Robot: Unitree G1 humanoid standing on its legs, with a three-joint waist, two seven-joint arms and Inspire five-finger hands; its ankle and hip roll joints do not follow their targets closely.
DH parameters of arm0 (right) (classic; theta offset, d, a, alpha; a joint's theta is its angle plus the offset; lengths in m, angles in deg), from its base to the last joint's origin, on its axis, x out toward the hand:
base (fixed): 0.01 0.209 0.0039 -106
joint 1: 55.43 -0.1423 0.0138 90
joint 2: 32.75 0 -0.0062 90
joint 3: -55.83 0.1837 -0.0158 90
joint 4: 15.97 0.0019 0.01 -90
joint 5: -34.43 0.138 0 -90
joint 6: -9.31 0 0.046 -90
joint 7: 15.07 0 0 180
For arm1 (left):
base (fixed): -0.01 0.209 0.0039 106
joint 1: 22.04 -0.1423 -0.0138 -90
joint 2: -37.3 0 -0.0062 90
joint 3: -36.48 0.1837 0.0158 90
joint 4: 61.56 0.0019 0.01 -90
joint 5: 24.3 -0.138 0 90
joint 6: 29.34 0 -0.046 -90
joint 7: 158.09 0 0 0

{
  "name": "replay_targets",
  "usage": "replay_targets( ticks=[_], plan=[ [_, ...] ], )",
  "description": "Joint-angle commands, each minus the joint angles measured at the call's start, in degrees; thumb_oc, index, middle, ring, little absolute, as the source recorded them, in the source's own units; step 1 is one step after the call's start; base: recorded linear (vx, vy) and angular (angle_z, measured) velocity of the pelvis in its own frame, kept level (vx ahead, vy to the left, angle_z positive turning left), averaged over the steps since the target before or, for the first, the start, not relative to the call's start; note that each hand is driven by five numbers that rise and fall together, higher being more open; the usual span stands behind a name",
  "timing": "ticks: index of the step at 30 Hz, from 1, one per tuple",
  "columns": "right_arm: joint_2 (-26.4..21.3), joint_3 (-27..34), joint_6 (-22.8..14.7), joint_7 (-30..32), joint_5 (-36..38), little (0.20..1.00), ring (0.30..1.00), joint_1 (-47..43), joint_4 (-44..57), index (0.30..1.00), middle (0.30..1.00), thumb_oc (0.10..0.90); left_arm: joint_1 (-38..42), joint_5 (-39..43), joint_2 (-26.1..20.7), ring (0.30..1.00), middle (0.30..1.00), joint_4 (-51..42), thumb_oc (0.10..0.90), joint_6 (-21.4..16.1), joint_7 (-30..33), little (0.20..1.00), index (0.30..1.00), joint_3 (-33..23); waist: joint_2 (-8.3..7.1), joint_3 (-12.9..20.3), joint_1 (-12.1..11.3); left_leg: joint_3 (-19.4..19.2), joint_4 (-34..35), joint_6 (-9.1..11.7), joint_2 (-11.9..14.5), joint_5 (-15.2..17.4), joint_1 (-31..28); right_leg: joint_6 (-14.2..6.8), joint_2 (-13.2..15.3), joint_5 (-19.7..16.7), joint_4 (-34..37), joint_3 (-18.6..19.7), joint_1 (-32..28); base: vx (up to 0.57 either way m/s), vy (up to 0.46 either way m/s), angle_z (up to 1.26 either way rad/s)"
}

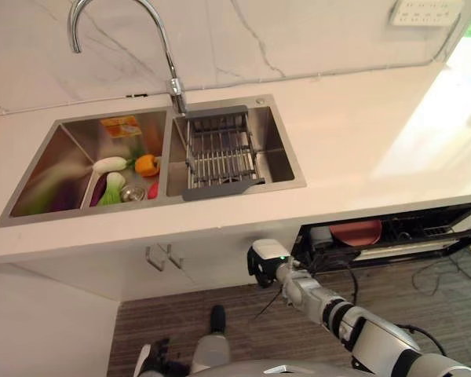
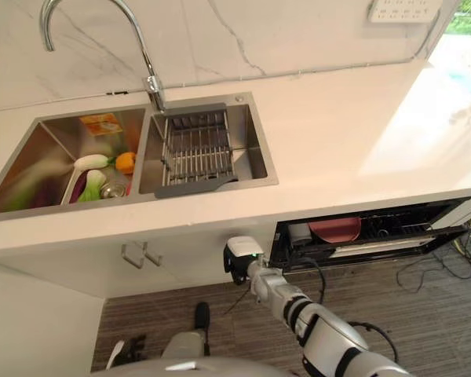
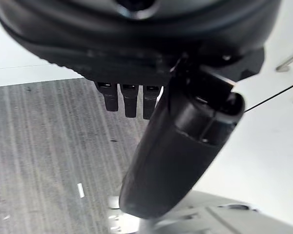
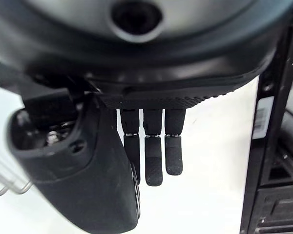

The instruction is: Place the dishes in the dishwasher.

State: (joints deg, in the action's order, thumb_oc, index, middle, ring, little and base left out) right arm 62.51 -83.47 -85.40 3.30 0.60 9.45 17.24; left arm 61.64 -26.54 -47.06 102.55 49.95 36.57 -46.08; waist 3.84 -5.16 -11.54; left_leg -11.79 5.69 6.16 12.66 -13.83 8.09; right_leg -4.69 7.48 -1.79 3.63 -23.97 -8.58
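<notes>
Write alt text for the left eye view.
The robot's right hand hangs below the white counter, beside an open dishwasher holding a red dish. Above, a double sink holds vegetables on the left and a dark drying rack on the right.

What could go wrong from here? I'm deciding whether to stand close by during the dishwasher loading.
1. The dishwasher under the counter is only partly open, with a red dish already inside; adding more may knock against it.
2. The right hand, fingers curled and empty, hangs by the cabinet front just left of the opening, so a sideways move could clip the dishwasher's frame.
3. The sink holds vegetables, not dishes, so the robot could grab the wrong thing.
</notes>
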Motion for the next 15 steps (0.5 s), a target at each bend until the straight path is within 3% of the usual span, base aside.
replay_targets(
  ticks=[1, 5, 6, 7, 8, 11, 15],
  plan=[
    [-1.79, 3.28, 0.65, 5.12, -3.82, 0.300, 0.300, -4.39, 6.29, 0.300, 0.300, 0.400, 3.68, 0.52, -1.34, 0.900, 0.900, 2.40, 0.800, -1.61, 0.99, 0.900, 0.900, 2.37, 0.39, -0.29, 0.79, -5.10, -0.69, 2.58, 1.75, 7.32, -5.92, 0.20, 1.81, 0.73, 1.37, 5.35, 5.14, 0.01, -0.031, 0.11],
    [-9.75, 9.62, 0.96, 5.33, -4.00, 0.300, 0.300, 4.50, 20.76, 0.300, 0.300, 0.400, 3.61, 0.81, -1.00, 0.900, 0.900, 2.83, 0.800, -1.65, 1.54, 0.900, 0.900, 0.06, -1.28, -0.54, 3.42, -5.85, -0.69, 2.59, 1.98, 7.50, -6.54, 0.29, 1.32, 0.39, 1.37, 5.71, 5.00, -0.02, -0.042, 0.02],
    [-9.86, 9.68, 1.00, 5.25, -4.00, 0.300, 0.300, 4.58, 20.91, 0.300, 0.300, 0.400, 3.59, 0.82, -0.97, 0.900, 0.900, 2.80, 0.800, -1.66, 1.55, 0.900, 0.900, 0.11, -1.23, -0.64, 3.36, -5.91, -0.69, 2.41, 1.96, 6.99, -6.36, 0.41, 1.33, -0.08, 1.37, 5.68, 5.19, -0.04, -0.070, -0.12],
    [-15.27, 15.94, 0.32, 6.63, -3.59, 0.300, 0.300, 12.13, 30.79, 0.300, 0.300, 0.400, 3.80, 0.52, -1.01, 0.900, 0.900, 2.63, 0.800, -1.61, 2.50, 0.900, 0.900, -1.35, -2.17, -0.70, 5.60, -6.30, -0.69, 2.28, 2.12, 7.03, -6.56, 0.55, 1.07, -0.48, 1.37, 5.86, 5.84, -0.03, -0.051, -0.28],
    [-15.46, 16.09, 0.40, 6.44, -3.58, 0.300, 0.300, 12.44, 31.11, 0.300, 0.300, 0.400, 3.70, 0.51, -0.97, 0.900, 0.900, 2.66, 0.800, -1.61, 2.50, 0.900, 0.900, -1.21, -2.11, -0.49, 5.52, -6.24, -0.69, 2.56, 2.16, 7.83, -6.94, 0.36, 1.04, 0.23, 1.37, 5.89, 5.46, -0.06, -0.061, -0.25],
    [-19.64, 22.54, -1.30, 8.58, -2.46, 0.300, 0.300, 20.20, 39.94, 0.300, 0.300, 0.400, 3.53, 0.37, -0.82, 0.900, 0.900, 2.92, 0.800, -1.56, 3.21, 0.900, 0.900, -1.92, -2.45, -0.79, 8.36, -6.61, -0.69, 2.31, 2.13, 7.76, -7.27, 0.35, 0.81, -0.52, 1.37, 6.68, 6.38, -0.03, -0.018, -0.32],
    [-20.52, 27.29, -1.33, 10.86, -1.09, 0.300, 0.300, 26.35, 41.47, 0.300, 0.300, 0.400, 3.66, 0.18, -0.82, 0.900, 0.900, 2.90, 0.800, -1.46, 4.07, 0.900, 0.900, -2.06, -2.54, -0.62, 10.57, -7.36, -0.69, 2.54, 2.53, 8.73, -8.30, 0.11, 0.71, -0.45, 1.37, 7.20, 6.75, 0.01, -0.023, -0.36]
  ],
)
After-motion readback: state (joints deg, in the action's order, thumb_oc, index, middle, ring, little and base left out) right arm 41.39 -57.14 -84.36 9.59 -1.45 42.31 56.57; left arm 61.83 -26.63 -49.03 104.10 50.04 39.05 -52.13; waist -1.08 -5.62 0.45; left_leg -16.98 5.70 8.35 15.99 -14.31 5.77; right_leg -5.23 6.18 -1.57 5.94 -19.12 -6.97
